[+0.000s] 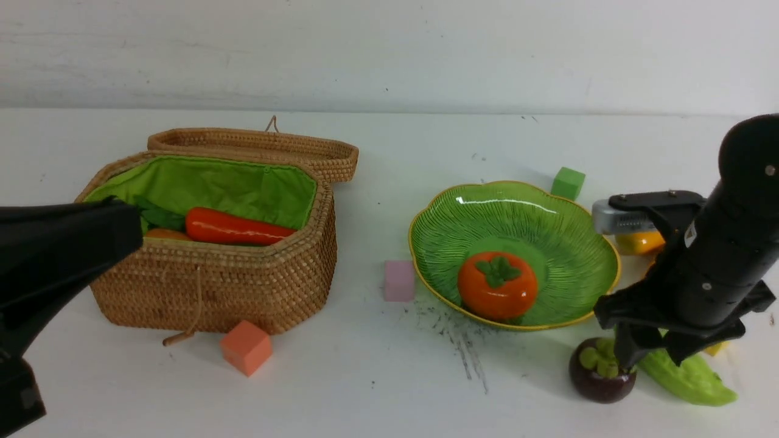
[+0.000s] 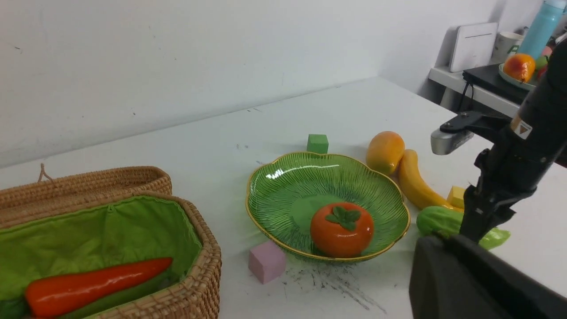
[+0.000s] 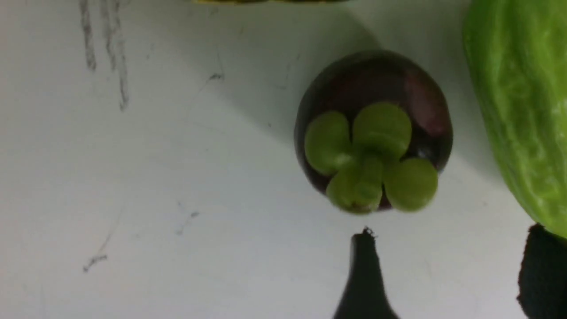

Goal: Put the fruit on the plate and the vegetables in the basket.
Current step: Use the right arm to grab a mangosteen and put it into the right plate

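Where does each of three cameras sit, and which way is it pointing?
Front: between left arm and right arm, facing forward over basket and plate; both show.
Left wrist: on that arm, looking across at the plate; the shut left gripper shows.
Right wrist: looking straight down at the mangosteen; fingertips of the open right gripper show.
Shared: front and right wrist both show mangosteen beside gourd.

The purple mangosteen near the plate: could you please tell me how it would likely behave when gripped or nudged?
The mangosteen looks round, so a nudge would probably send it rolling across the table. Its glossy skin may slip in a grip. The lobed green cap looks moulded and stiff, so it likely won't squash.
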Controlling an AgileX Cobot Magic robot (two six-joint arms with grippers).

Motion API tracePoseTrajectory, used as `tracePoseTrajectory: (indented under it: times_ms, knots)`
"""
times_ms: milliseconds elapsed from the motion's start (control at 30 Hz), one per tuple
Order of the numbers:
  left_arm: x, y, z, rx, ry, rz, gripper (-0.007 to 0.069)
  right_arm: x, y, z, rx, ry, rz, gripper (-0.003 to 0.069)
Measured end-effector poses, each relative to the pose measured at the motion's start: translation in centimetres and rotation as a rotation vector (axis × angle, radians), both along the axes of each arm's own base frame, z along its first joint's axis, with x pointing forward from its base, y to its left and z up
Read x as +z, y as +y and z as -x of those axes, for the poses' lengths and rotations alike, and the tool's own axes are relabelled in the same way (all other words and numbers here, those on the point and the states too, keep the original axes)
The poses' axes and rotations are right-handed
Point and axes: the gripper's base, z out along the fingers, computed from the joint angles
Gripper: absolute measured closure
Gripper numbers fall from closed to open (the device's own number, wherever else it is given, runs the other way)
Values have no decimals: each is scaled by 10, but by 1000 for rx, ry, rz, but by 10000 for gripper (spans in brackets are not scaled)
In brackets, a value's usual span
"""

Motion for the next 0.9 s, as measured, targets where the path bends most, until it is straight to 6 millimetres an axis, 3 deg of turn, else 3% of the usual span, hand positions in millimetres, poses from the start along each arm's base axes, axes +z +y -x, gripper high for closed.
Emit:
tracePoseTrajectory:
  times_ms: [267, 533, 900]
  knots:
    - [0, 0, 0, -2, 4, -1, 638, -8, 8, -9, -46, -22, -84, 97]
    - [0, 0, 0, -3, 5, 1, 638, -10, 7, -11, -42, -32, -72, 94]
    - [-1, 0, 0, -6, 11, -1, 637, -39, 10, -22, -49, 24, -52, 79]
